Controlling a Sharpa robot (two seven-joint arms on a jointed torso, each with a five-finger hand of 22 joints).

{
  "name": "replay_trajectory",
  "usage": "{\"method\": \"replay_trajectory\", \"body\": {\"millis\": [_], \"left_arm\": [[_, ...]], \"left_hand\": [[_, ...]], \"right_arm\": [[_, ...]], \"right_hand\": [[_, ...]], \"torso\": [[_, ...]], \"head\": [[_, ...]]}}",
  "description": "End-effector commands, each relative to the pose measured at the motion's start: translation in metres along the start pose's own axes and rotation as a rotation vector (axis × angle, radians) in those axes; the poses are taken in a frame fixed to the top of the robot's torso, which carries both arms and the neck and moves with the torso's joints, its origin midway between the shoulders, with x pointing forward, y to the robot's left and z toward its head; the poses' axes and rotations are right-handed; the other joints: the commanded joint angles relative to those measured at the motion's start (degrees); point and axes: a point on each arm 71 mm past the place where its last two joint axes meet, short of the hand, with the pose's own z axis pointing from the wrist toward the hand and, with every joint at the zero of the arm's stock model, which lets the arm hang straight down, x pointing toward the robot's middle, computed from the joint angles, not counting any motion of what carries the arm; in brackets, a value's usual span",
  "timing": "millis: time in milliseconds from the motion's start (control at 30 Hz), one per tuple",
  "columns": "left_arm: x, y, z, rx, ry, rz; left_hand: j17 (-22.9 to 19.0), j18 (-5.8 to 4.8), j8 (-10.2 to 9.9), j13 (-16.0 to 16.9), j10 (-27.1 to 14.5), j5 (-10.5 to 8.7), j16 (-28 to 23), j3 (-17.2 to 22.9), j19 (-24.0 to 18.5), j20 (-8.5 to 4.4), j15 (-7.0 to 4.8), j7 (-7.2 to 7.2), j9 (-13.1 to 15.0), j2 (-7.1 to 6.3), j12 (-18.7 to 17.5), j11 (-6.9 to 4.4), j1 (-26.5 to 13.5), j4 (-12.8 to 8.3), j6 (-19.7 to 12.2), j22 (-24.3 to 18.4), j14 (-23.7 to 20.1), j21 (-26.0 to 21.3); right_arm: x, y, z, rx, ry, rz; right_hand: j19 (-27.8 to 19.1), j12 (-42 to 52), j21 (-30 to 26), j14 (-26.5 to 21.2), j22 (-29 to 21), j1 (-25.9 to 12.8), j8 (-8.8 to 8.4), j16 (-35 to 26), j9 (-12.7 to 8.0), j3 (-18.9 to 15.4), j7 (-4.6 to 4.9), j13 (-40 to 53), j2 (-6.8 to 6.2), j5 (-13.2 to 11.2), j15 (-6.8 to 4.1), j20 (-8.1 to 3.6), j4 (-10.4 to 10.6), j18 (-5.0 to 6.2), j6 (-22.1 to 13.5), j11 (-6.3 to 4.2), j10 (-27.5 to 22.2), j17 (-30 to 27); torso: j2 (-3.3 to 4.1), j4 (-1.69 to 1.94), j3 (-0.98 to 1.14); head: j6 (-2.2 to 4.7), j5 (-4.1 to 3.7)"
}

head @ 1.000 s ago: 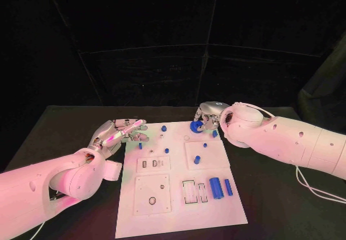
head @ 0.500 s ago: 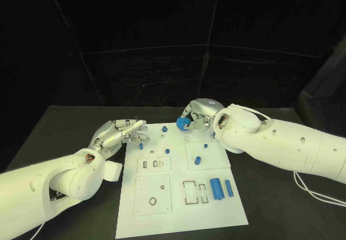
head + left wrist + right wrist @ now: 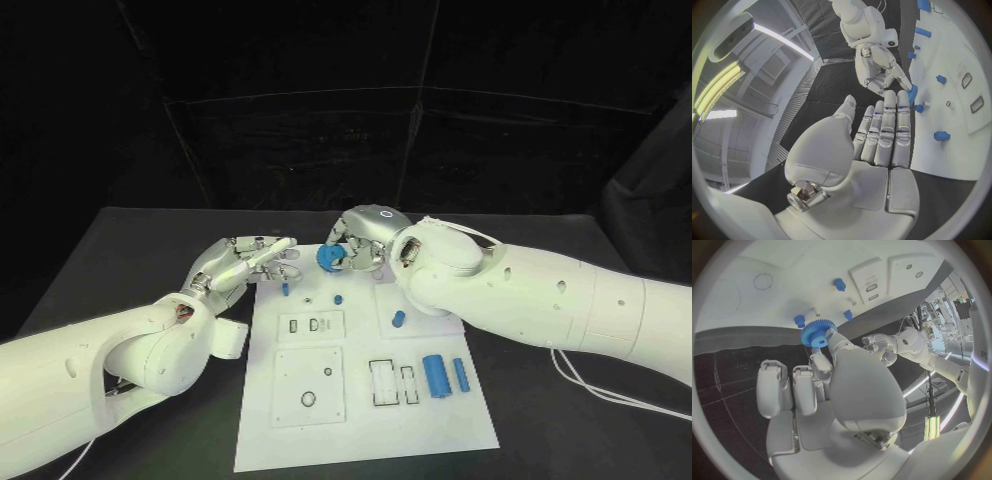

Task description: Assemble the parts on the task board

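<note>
— What do we see underneath it all?
— A black table [image 3: 130,250].
— And lying on it?
— We find the white task board [image 3: 361,420] flat in its middle.

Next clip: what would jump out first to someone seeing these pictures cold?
The right hand holding a blue toothed gear over the far end of the white task board. Next, the left hand, empty with fingers apart, at the board's far left corner, close to the gear. Then two blue cylinders lying side by side near the board's right edge.
</note>
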Motion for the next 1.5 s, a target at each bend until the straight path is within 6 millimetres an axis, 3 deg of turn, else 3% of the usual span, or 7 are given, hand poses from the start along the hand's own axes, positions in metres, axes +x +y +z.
{"method": "replay_trajectory", "body": {"millis": [33,433,733,967,1167,1500], "left_arm": [[0.002,-0.001,0.000,0.003,0.014,-0.003],[0.002,-0.001,0.001,0.004,0.014,-0.002],[0.002,-0.001,0.001,0.004,0.015,-0.003],[0.002,-0.001,0.001,0.003,0.015,-0.003],[0.002,-0.001,0.001,0.003,0.014,-0.003],[0.002,-0.001,0.001,0.002,0.014,-0.002]], "left_hand": [[0.06,0.71,-0.20,-0.09,0.29,-0.07,-0.32,0.02,0.43,0.16,0.21,0.02,-0.09,0.27,-0.30,0.15,0.31,-0.31,0.39,-0.06,0.25,-0.38],[0.06,0.71,-0.20,-0.09,0.29,-0.07,-0.32,0.02,0.43,0.16,0.21,0.02,-0.09,0.27,-0.30,0.15,0.31,-0.31,0.39,-0.06,0.25,-0.38],[0.06,0.71,-0.20,-0.09,0.29,-0.07,-0.32,0.02,0.43,0.16,0.21,0.02,-0.09,0.27,-0.30,0.15,0.31,-0.31,0.39,-0.06,0.25,-0.38],[0.06,0.71,-0.20,-0.09,0.29,-0.07,-0.32,0.02,0.43,0.16,0.21,0.02,-0.09,0.27,-0.30,0.15,0.31,-0.31,0.39,-0.06,0.25,-0.38],[0.06,0.71,-0.20,-0.09,0.29,-0.07,-0.32,0.02,0.43,0.16,0.21,0.02,-0.09,0.27,-0.30,0.15,0.31,-0.31,0.39,-0.06,0.25,-0.38],[0.06,0.71,-0.20,-0.09,0.29,-0.07,-0.32,0.02,0.43,0.16,0.21,0.02,-0.09,0.27,-0.30,0.15,0.31,-0.31,0.39,-0.06,0.25,-0.38]], "right_arm": [[0.004,0.001,0.004,0.001,0.023,-0.006],[0.016,0.008,0.015,0.003,0.074,-0.020],[0.019,0.007,0.019,0.014,0.097,-0.042],[0.021,0.007,0.020,0.023,0.105,-0.058],[0.022,0.005,0.021,0.030,0.113,-0.072],[0.023,0.003,0.020,0.033,0.132,-0.081]], "right_hand": [[0.43,-0.33,0.21,3.66,3.99,-0.66,-0.13,0.01,1.95,0.43,-0.69,-0.11,-0.05,0.35,0.38,0.18,-0.10,-0.62,3.35,0.31,-0.25,3.30],[0.42,-0.79,0.20,3.62,4.00,-1.36,-0.59,-0.08,1.90,0.52,-0.46,-0.37,-0.59,0.74,0.52,0.28,-0.25,-0.62,2.94,0.50,-0.55,3.21],[0.24,-3.50,0.08,3.63,3.82,-3.09,-2.14,-0.13,1.76,-0.06,0.29,-2.48,-2.43,1.17,1.07,0.74,-0.43,-0.59,0.81,1.17,-2.23,3.38],[0.10,-4.50,-0.01,3.61,3.67,-3.92,-2.91,-0.21,1.71,-0.62,0.65,-3.21,-3.12,1.24,1.38,1.06,-0.55,-0.55,-0.91,1.51,-2.96,3.37],[-0.13,-5.43,-0.17,3.58,3.40,-4.76,-3.01,-0.31,1.72,-1.54,1.07,-3.90,-3.93,0.99,1.77,1.43,-0.52,-0.48,-3.19,1.95,-3.75,3.35],[-0.18,-5.44,-0.23,3.61,3.37,-6.60,-2.74,-0.31,1.91,-3.86,1.22,-3.90,-4.53,1.25,2.02,1.75,0.78,-0.46,-4.01,2.18,-3.94,3.58]], "torso": [[0.01,-0.02,0.05],[-0.05,-0.15,0.07],[-0.06,-0.08,0.07],[-0.05,-0.07,0.06],[-0.07,-0.11,0.06],[-0.05,-0.12,0.09]], "head": [[-0.13,0.10],[-0.46,0.34],[-0.54,0.36],[-0.62,0.44],[-0.70,0.36],[-0.76,0.29]]}}
